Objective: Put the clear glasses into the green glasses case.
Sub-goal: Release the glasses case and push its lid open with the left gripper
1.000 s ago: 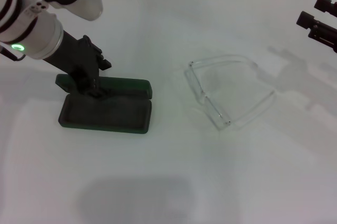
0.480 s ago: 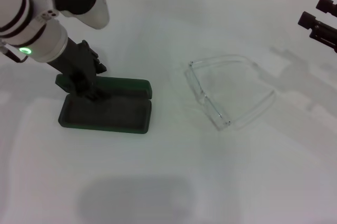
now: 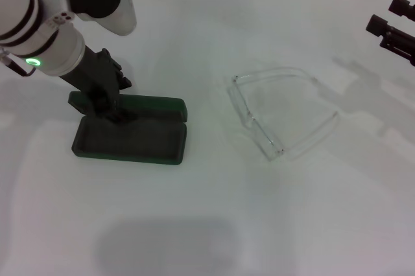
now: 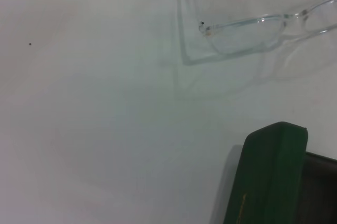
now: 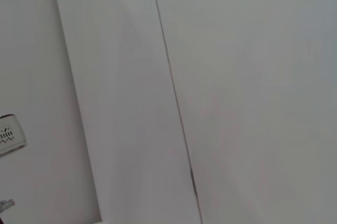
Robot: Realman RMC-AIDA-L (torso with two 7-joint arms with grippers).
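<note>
The case [image 3: 130, 135] lies open on the white surface [image 3: 207, 224], its lid flat behind the dark-lined tray. The left gripper [image 3: 107, 109] sits at the case's back edge near the hinge, at the end farthest from the glasses; its jaws are still part open. The glasses [image 3: 282, 111] lie well apart from the case on its right side, arms unfolded and pointing away from it, untouched. The right gripper [image 3: 395, 30] hangs far beyond the glasses from the case, at the picture's edge, and its jaws are open.

The step in hand looks like gripping the case by its back edge. To do it well, the left arm should close on the case without dragging it. The glasses are transparent and thin, so the pick likely calls for a grip on the front frame near the bridge, and the spread arms may need folding to fit.

Against a second ago, the left arm has shifted slightly along the case's back edge, away from the glasses; case and glasses have not moved.
</note>
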